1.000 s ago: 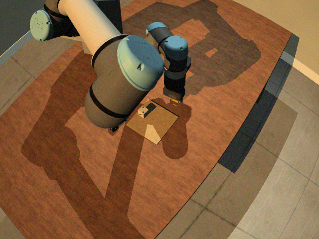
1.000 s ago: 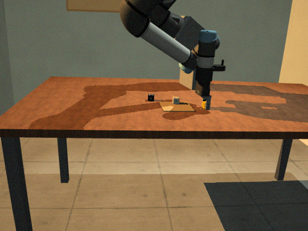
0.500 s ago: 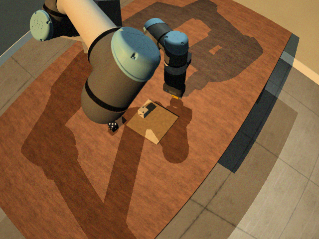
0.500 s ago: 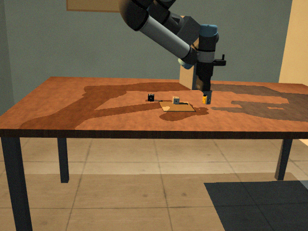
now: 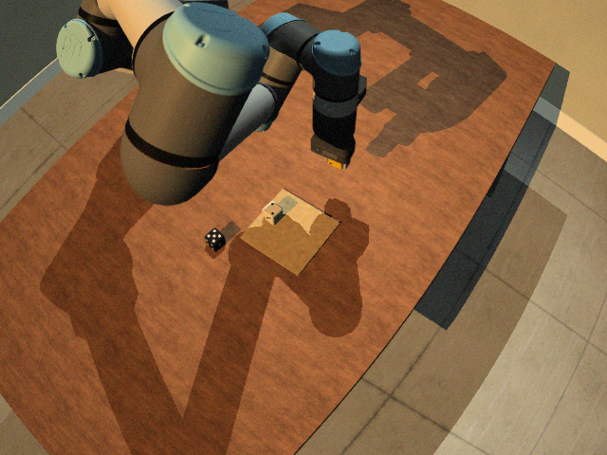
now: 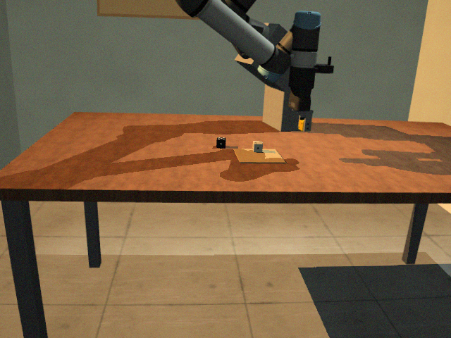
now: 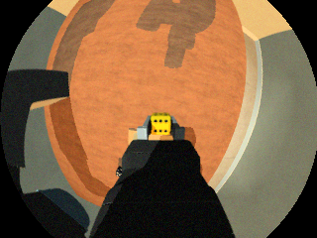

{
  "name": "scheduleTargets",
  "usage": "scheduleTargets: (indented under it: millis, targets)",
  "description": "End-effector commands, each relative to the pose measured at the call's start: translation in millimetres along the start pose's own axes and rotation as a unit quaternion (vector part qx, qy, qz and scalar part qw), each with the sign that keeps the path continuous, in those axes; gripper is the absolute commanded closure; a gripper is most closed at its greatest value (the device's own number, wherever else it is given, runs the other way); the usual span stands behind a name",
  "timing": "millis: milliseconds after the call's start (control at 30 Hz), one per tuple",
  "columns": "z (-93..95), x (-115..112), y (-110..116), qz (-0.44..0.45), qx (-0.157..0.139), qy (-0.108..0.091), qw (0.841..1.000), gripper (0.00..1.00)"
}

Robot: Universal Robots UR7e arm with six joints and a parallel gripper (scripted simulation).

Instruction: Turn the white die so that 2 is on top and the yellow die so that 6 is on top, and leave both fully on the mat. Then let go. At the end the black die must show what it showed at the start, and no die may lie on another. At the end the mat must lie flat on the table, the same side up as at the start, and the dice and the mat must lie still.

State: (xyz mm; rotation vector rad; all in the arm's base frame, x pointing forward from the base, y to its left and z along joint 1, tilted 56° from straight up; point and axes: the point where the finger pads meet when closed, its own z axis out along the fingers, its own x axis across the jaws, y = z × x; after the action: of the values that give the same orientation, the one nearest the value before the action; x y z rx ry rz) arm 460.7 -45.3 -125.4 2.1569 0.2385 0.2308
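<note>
Hanging well above the bench (image 6: 109, 170), the gripper (image 6: 303, 125) has its fingers drawn partway in and clamped on the yellow die (image 6: 301, 124), which sits between them at the very tip of the tool. The wrist view confirms it: the yellow die (image 7: 160, 126) is flanked by a finger on each side, with its pips in plain view. Which face is uppermost cannot be told from any view.

The relation the next move turns on is the offset between the carried die and the mat (image 5: 294, 245). In the top view the gripper (image 5: 337, 164) stands beyond the mat's far edge, over bare wood; in the exterior view it hangs behind and to the right of the mat (image 6: 254, 157). My judgement is that the die must travel back toward the mat and down before release, and must be turned on the way if 6 is not already uppermost.

The white die (image 5: 272, 212) rests on the mat near the middle of its far edge, so the set-down should favour the unoccupied near half. Its top face cannot be read here. The black die (image 5: 214, 239) lies on the bench just off the mat's left corner, apart from it and well away from the likely path.
</note>
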Motion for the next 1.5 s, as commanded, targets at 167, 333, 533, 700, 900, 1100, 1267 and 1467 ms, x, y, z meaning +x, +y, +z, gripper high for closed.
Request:
scheduleTargets:
  millis: [167, 333, 533, 700, 900, 1100, 1267, 1467]
  targets:
    - [-8.5, -0.2, 0.0, 0.0, 0.0, 0.0, 1.0, 0.43]
    - [-8.5, -0.2, 0.1, 0.0, 0.0, 0.0, 1.0, 0.43]
    - [-9.0, 5.9, 29.4, 0.025, 0.002, -0.001, 1.0, 0.43]
    - [-10.1, 11.3, 77.1, 0.063, 0.003, -0.001, 0.998, 0.43]
    - [-12.1, 11.4, 129.2, 0.105, 0.001, 0.0, 0.994, 0.43]
    - [-12.9, 10.5, 142.2, 0.115, 0.0, 0.0, 0.993, 0.43]
    - [-12.9, 10.5, 142.2, 0.115, 0.0, 0.0, 0.993, 0.43]
    - [-12.8, 10.5, 142.2, 0.115, 0.0, 0.0, 0.993, 0.43]
